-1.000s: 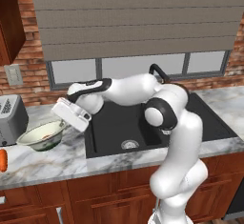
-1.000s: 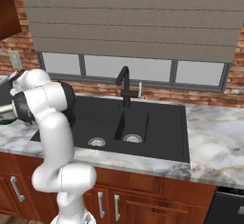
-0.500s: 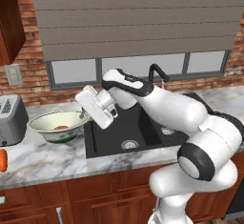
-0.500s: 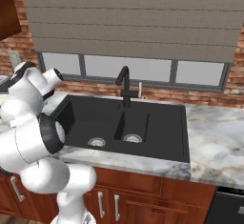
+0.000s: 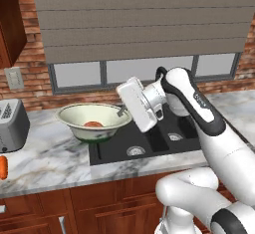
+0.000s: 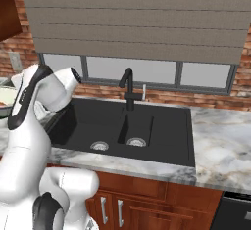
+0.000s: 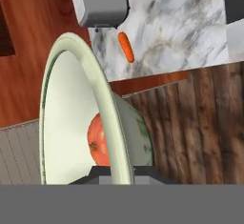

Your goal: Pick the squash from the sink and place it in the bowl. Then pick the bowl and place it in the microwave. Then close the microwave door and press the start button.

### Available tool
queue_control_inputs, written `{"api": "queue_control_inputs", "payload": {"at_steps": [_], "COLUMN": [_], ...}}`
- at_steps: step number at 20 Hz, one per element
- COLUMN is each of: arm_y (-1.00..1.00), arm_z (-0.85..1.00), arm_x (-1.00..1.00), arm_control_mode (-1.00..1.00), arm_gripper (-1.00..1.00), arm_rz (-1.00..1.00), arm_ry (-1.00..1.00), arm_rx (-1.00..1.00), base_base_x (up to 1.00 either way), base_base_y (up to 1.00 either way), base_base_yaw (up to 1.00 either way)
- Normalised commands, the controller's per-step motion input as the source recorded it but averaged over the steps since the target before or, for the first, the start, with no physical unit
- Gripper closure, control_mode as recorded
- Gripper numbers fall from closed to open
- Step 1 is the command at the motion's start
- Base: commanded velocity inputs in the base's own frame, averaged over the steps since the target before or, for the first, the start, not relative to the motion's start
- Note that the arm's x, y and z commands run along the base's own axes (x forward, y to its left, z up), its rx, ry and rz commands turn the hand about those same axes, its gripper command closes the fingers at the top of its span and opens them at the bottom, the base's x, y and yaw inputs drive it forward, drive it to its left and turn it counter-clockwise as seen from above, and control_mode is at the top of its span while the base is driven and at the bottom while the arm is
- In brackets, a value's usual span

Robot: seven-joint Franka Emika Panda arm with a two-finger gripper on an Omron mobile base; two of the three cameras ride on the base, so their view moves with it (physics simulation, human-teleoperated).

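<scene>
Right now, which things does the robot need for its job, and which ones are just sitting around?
For the job:
- bowl, held up by its rim in the gripper
- squash, inside the bowl
- sink, where the squash came from

Just lying about:
- toaster on the counter
- long orange vegetable near the toaster
- faucet

A kitchen: black sink (image 6: 132, 126), marble counter (image 6: 220, 146), wooden cabinets (image 6: 147, 204).

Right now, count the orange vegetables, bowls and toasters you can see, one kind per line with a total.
Orange vegetables: 2, the squash in the bowl and a longer carrot on the counter
Bowls: 1, the bowl
Toasters: 1, the toaster
Total: 4
</scene>
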Motion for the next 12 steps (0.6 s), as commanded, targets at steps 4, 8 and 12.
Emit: {"api": "queue_control_inputs", "payload": {"at_steps": [4, 8, 12], "arm_y": [-0.94, -0.98, -0.91], "arm_z": [1.0, 0.99, 0.75], "arm_x": [-0.74, -0.76, -0.75], "arm_control_mode": [-1.0, -1.0, -1.0], "arm_gripper": [1.0, 1.0, 1.0], "arm_rz": [0.05, 0.07, 0.01], "arm_ry": [-0.07, -0.01, 0.0], "arm_rx": [-0.05, -0.01, -0.01], "base_base_x": [0.0, 0.0, 0.0], "base_base_y": [0.0, 0.0, 0.0], "base_base_yaw": [0.0, 0.0, 0.0]}}
